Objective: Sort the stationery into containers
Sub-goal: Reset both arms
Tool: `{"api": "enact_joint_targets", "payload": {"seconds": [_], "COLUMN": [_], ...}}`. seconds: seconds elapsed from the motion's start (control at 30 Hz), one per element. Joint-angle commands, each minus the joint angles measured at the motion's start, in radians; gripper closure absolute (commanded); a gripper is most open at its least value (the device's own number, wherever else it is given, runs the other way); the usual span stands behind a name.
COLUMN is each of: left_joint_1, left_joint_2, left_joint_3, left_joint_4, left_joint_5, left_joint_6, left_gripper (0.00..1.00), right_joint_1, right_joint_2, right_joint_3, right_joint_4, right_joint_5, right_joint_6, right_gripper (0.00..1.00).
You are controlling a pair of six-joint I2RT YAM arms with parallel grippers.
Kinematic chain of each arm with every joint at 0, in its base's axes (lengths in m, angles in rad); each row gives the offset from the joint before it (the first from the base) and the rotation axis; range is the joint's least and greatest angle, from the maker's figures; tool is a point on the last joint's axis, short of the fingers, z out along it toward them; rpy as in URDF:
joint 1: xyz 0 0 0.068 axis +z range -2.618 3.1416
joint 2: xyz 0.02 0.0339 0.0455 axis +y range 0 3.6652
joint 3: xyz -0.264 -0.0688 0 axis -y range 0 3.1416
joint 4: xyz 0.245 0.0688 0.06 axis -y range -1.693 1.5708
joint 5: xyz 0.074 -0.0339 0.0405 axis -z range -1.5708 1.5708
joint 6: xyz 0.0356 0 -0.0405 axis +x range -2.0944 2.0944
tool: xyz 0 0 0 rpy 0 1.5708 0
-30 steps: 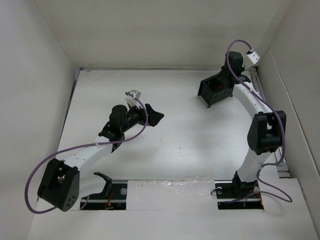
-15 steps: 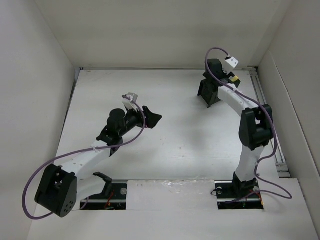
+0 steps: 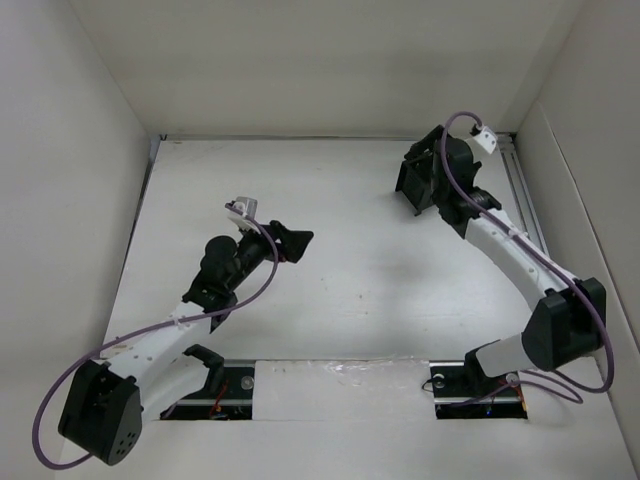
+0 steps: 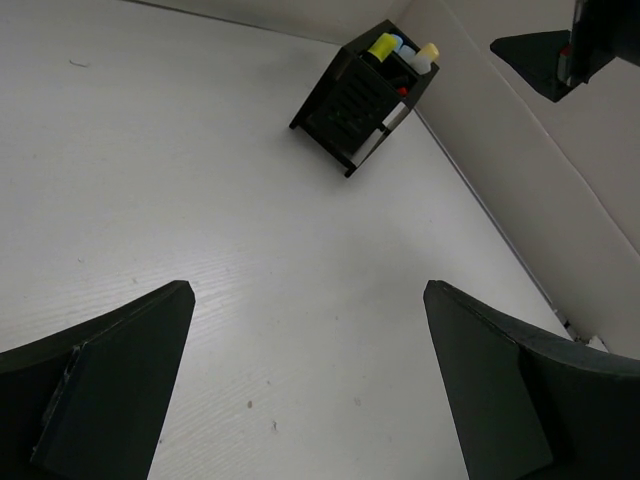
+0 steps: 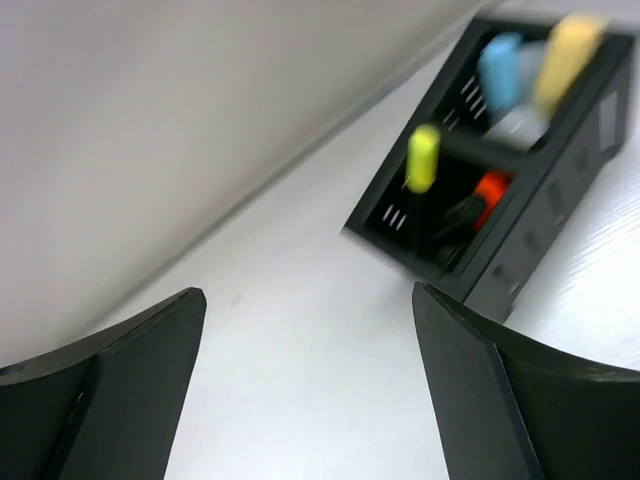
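— White walls on three sides and a white table [image 3: 350, 290] below. What stands out?
— The two arms, easily. The left arm [image 3: 170, 320] stretches over the left half of the table. The right arm [image 3: 510, 250] reaches toward the far right corner.
— And the container?
— The black slatted organiser [image 3: 415, 190] stands upright on the table, far right, near the back wall and well apart from the left arm. The right arm's wrist hangs just by it.
— The claws?
— The left gripper [image 4: 308, 295] is spread wide, nothing between its fingers, with bare table beneath. The right gripper [image 5: 308, 293] is spread too and empty, the organiser just beyond its fingers.
— Any stationery?
— It's inside the organiser, standing on end. A yellow marker [image 5: 422, 158] and an orange marker [image 5: 490, 188] are in the nearer row. A light blue marker [image 5: 498, 65] and a pale yellow marker [image 5: 568, 45] are behind. That view is blurred, but I can tell that a divider runs between the two rows.
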Motion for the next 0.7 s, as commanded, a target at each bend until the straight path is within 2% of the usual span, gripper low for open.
{"api": "enact_joint_targets", "payload": {"seconds": [0.0,0.07,0.23,0.27,0.33,0.47,0.67], "left_joint_1": [0.003,0.003,0.003,0.003,0.003,0.003,0.003], "left_joint_2": [0.029,0.043,0.029,0.015,0.004,0.004,0.027], "left_joint_3": [0.013,0.013,-0.011,-0.011,-0.022,-0.022,-0.042], "left_joint_4": [0.053,0.053,0.087,0.073,0.063,0.053,0.076], "left_joint_5": [0.031,0.031,0.031,0.002,-0.007,-0.017,-0.027], "left_joint_6": [-0.01,-0.01,-0.019,-0.008,-0.008,-0.017,-0.019], "left_gripper": [0.0,0.0,0.0,0.0,0.0,0.0,0.0], "right_joint_1": [0.061,0.092,0.212,0.224,0.256,0.301,0.367], "right_joint_2": [-0.031,-0.046,-0.109,-0.109,-0.138,-0.194,-0.338], "right_joint_3": [-0.079,-0.112,-0.243,-0.26,-0.302,-0.349,-0.401], "right_joint_4": [0.047,0.047,0.047,0.047,0.035,-0.008,-0.075], "right_joint_5": [-0.178,-0.247,-0.278,-0.278,-0.291,-0.266,-0.177], "right_joint_6": [0.002,-0.016,-0.016,-0.016,-0.016,-0.025,-0.005], "right_gripper": [0.1,0.1,0.14,0.23,0.28,0.48,0.48]}}
